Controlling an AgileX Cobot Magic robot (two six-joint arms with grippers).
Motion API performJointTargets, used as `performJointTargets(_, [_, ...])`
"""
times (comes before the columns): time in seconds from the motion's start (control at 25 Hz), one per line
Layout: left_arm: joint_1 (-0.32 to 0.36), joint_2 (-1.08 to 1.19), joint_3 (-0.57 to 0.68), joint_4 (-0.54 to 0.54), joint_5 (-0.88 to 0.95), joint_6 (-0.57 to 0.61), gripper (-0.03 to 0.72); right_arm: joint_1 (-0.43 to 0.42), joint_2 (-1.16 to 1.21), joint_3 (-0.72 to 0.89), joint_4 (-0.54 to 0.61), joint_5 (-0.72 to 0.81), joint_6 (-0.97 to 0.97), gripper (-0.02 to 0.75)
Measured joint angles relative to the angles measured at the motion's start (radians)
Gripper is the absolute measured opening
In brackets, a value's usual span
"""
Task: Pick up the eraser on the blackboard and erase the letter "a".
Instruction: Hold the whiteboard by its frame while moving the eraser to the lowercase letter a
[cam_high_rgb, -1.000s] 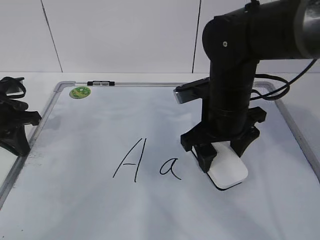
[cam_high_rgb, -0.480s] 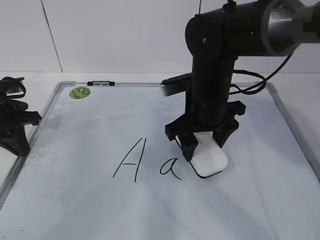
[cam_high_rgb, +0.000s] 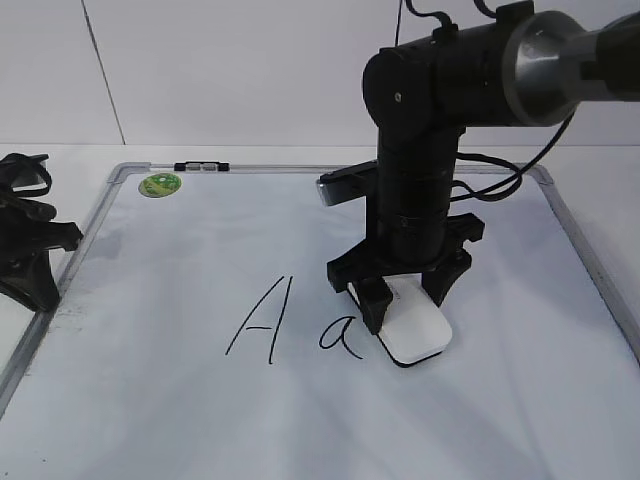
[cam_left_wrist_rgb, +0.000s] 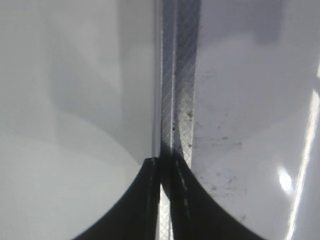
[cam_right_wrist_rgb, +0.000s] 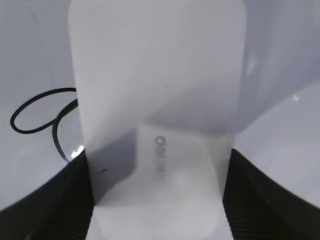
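White eraser (cam_high_rgb: 417, 331) in right tool's (cam_high_rgb: 410, 300) grip, beside letter "a" (cam_high_rgb: 341, 335); left tool (cam_left_wrist_rgb: 165, 200) closed.

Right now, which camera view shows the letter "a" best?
The exterior view: the letter "a" is whole there, just left of the eraser. The right wrist view shows it partly covered by the eraser. The left wrist view does not show it.

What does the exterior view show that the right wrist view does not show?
Only the exterior view shows the capital "A", the green sticker, the board's grey frame and the left gripper parked at that edge. Only the right wrist view shows the faint brand lettering on the eraser. Both show the eraser held by the right gripper, flat on the blackboard, just beside the letter "a".
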Motion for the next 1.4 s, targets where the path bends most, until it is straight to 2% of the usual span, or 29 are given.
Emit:
performJointTargets(0.76, [0.0,0.0,0.0,0.0,0.0,0.0,0.026,0.014,0.017,-0.004,0.0,0.0,-0.005,0.555])
performJointTargets(1.0, [0.0,0.0,0.0,0.0,0.0,0.0,0.026,0.098,0.017,-0.004,-0.007,0.0,-0.008,0.555])
performJointTargets(1.4, [0.0,0.0,0.0,0.0,0.0,0.0,0.027,0.147,0.019,-0.004,-0.01,0.002,-0.008,0.555])
